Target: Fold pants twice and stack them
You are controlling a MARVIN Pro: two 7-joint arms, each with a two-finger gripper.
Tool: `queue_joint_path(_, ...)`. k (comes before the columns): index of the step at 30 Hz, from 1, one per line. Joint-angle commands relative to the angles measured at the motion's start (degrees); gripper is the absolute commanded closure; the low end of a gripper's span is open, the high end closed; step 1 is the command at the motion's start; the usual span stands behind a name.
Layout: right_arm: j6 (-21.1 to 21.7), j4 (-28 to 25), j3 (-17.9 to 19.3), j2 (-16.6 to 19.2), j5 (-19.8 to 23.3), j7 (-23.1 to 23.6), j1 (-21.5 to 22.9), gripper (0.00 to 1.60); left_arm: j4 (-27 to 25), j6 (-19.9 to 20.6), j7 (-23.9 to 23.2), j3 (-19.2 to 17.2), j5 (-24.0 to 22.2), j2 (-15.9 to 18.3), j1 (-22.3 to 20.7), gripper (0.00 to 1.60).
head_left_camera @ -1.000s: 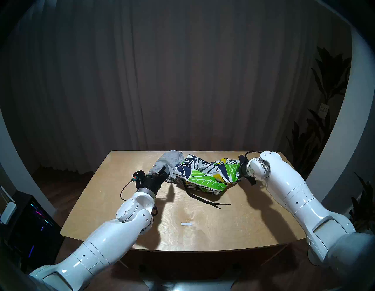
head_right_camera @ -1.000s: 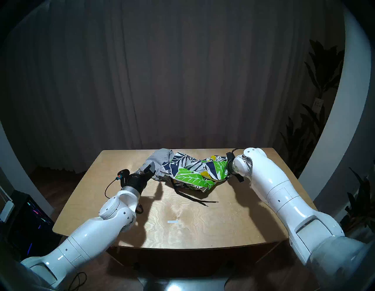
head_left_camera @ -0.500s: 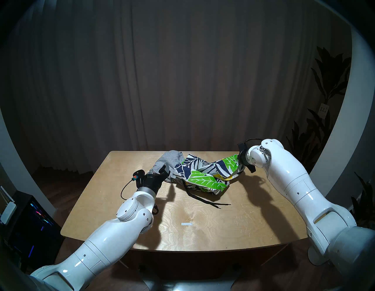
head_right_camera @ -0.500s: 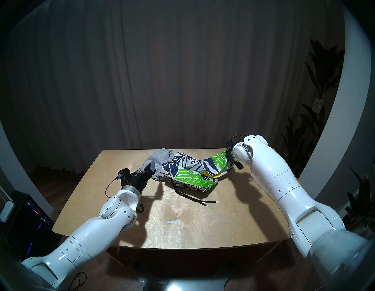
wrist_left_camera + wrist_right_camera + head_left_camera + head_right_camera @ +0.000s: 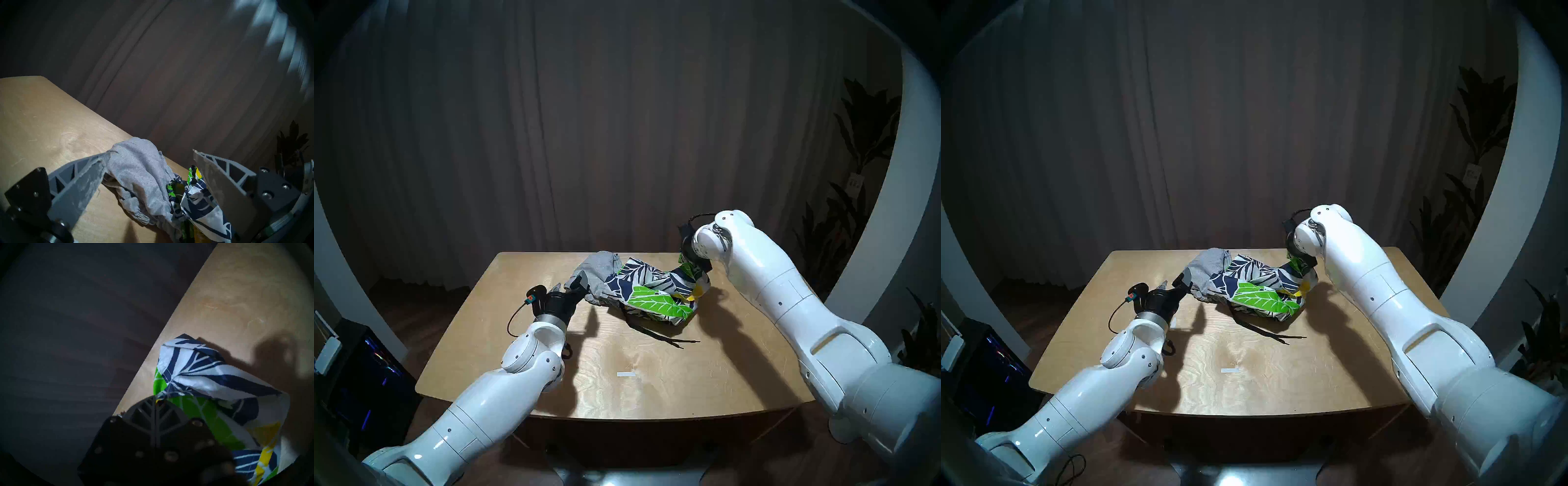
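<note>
Now | right pincer [image 5: 157, 401] clenched on floral shorts [image 5: 648, 293] | left pincer [image 5: 149, 171] spread, straddling grey shorts [image 5: 139, 162]

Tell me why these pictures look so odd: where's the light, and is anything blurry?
Head views: fisheye bends the table edges inside a dark rim; light from above casts hard arm shadows on the wood and glints on the white arms. Left wrist view: sharp on the grey shorts, curtain dim. Right wrist view: soft and dark, the right gripper nearly a silhouette against the floral shorts.
</note>
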Motion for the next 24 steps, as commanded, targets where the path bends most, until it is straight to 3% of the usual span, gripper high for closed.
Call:
queue_joint_path(1,-0.6,1.9,-1.1,-6.1,-1.1,0.3,6.0,1.6,-2.0,-2.2,0.4,-1.9,-0.3,0.8,1.4,0.0)
queue_joint_path(14,-1.5,8.6,-5.6,-14.0,-1.6,-0.5,12.5,1.6,-2.8,-4.8,1.7,-4.9,-0.8,2.1,4.7,0.0)
queue_joint_path(24,-4.0,17.1,-7.7,-20.5,-1.7,-0.9,17.4,1.6,-3.3,-6.5,3.0,-7.0,-1.5,3.0,6.8,0.0)
